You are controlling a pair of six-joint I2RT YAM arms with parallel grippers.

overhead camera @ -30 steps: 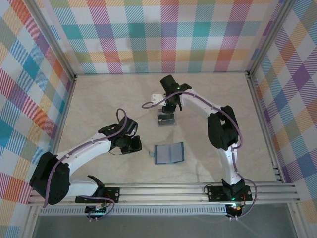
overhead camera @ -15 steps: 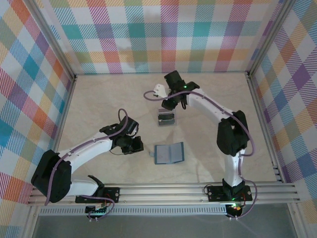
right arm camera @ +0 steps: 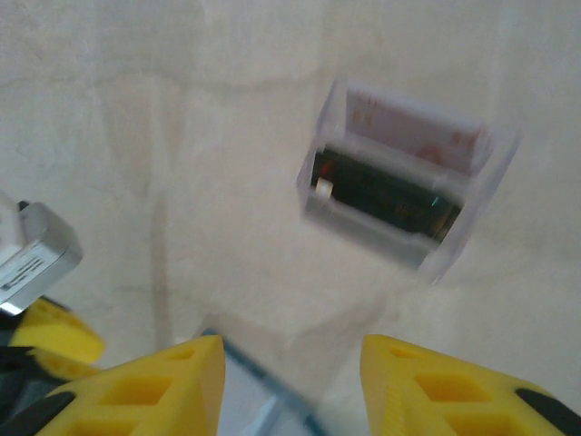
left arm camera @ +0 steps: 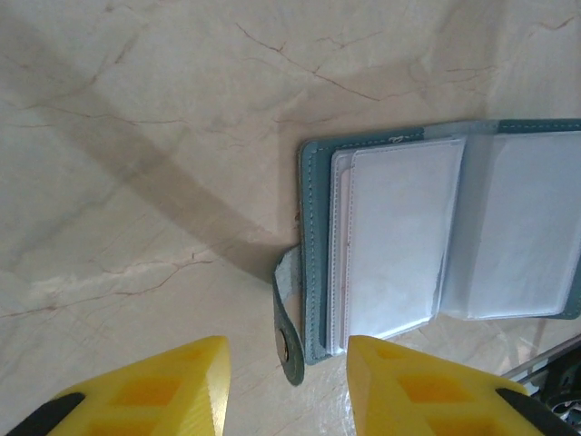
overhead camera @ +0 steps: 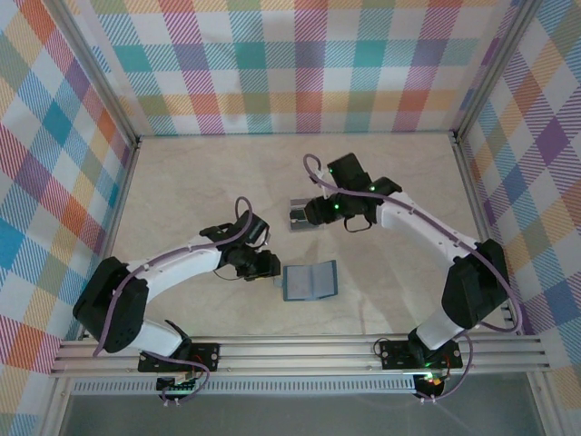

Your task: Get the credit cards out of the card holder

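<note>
Fingers point(left arm camera: 154, 386) on your left gripper point(left arm camera: 286, 363) stand wide and empty, either side of the side tab of the open card holder point(left arm camera: 408, 245). They have crept up to its left edge. Your right gripper point(right arm camera: 290, 363), also spread and empty, has swung off the credit cards point(right arm camera: 381, 195), which lie beyond the holder's far edge, apart from it.

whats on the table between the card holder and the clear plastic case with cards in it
Nothing. In the top view the stretch of table between the card holder and the clear plastic case is bare.
</note>
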